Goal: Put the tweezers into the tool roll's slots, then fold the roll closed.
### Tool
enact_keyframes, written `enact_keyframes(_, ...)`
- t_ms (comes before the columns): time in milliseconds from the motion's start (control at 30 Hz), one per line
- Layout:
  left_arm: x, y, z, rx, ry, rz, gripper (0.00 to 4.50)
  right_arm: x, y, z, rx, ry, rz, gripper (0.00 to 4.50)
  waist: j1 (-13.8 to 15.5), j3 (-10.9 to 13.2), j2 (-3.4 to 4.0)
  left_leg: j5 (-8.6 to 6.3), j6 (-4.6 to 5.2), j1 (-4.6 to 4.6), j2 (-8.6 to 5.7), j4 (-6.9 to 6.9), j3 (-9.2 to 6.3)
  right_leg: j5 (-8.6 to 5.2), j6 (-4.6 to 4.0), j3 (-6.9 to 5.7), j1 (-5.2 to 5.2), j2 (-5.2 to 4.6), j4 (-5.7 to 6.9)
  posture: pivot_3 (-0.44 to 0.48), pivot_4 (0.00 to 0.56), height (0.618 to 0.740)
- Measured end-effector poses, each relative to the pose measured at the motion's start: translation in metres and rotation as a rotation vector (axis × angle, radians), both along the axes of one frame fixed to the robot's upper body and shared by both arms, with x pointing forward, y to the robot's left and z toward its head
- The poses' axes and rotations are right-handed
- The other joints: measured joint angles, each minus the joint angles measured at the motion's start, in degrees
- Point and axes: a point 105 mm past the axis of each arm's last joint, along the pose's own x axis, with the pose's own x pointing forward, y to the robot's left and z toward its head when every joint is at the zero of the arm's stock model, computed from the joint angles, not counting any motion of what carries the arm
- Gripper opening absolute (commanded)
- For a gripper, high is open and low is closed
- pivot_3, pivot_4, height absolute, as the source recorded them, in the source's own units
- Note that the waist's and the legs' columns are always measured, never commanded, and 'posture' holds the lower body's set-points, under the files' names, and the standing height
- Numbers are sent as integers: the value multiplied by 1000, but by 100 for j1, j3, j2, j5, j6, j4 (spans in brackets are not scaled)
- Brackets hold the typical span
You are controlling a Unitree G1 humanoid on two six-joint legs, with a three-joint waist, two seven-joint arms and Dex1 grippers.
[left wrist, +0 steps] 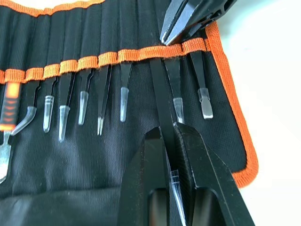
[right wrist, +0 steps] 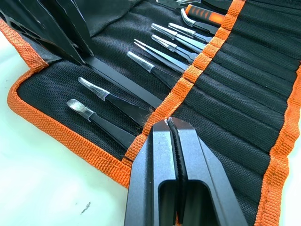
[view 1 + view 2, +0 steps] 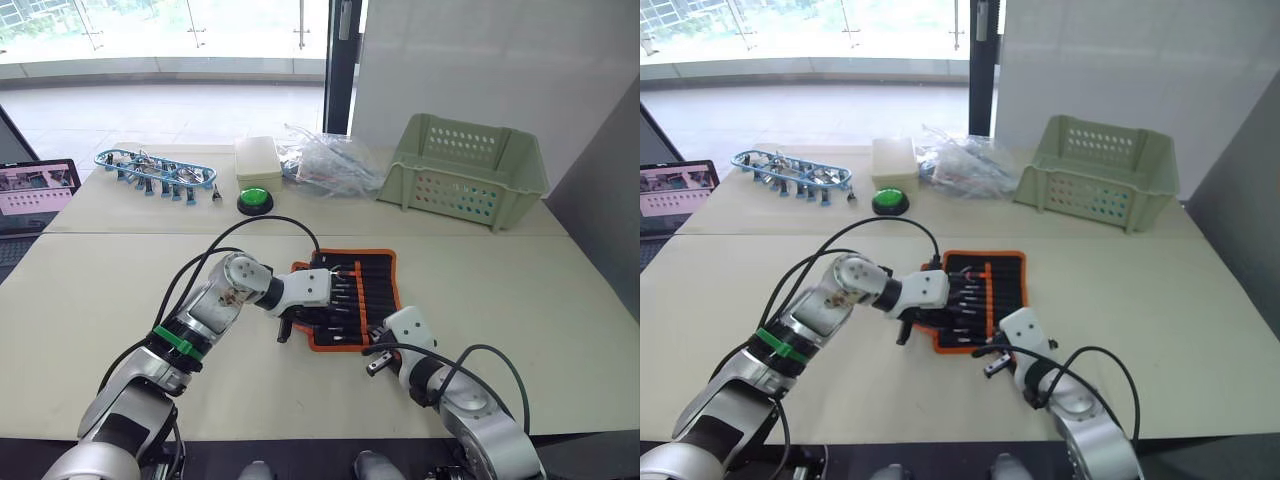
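Observation:
The tool roll (image 3: pixel 382 292), black with orange trim, lies open at the table's middle. Several black tweezers (image 1: pixel 124 87) with clear tip caps sit in its slots (image 2: pixel 244 94), under the orange band (image 1: pixel 101 59). My left gripper (image 1: pixel 167 133) hovers over the roll's inner face, shut on one black tweezer (image 1: pixel 162 99). That tweezer's far end reaches under the orange band near the roll's edge. My right gripper (image 2: pixel 170 123) is shut, its tips resting on the same band right beside that tweezer's slot.
A pale green perforated basket (image 3: pixel 465 170) stands at the back right. A blue-framed rack (image 3: pixel 155 172), a cream box (image 3: pixel 258 157), a green button (image 3: pixel 255 200) and clear plastic bags (image 3: pixel 330 160) line the back. A laptop (image 3: pixel 35 190) sits far left. An orange-handled tool (image 1: pixel 9 108) is in the roll.

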Motion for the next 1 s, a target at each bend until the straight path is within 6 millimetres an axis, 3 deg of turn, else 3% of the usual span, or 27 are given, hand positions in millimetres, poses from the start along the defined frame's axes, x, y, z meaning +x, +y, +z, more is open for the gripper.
enact_keyframes(300,3,-44,-12,-79,27,-25,35,-2,-2,0,-1,-2,-18,0,48,-1,1,0,1,-2,-3,6,0,1,-1,1,2,-1,0,0,150,713)
enact_keyframes(767,6,-57,-17,-94,0,-31,35,-3,-11,-1,-16,5,-60,0,192,-5,7,0,1,0,-12,34,-4,2,1,2,20,-7,3,0,150,713)
enact_keyframes(1000,10,-43,-5,-119,-46,3,2427,-4,-5,-1,-4,7,-41,0,117,-5,7,-1,2,0,-9,32,-6,2,1,3,13,-3,15,0,150,713)
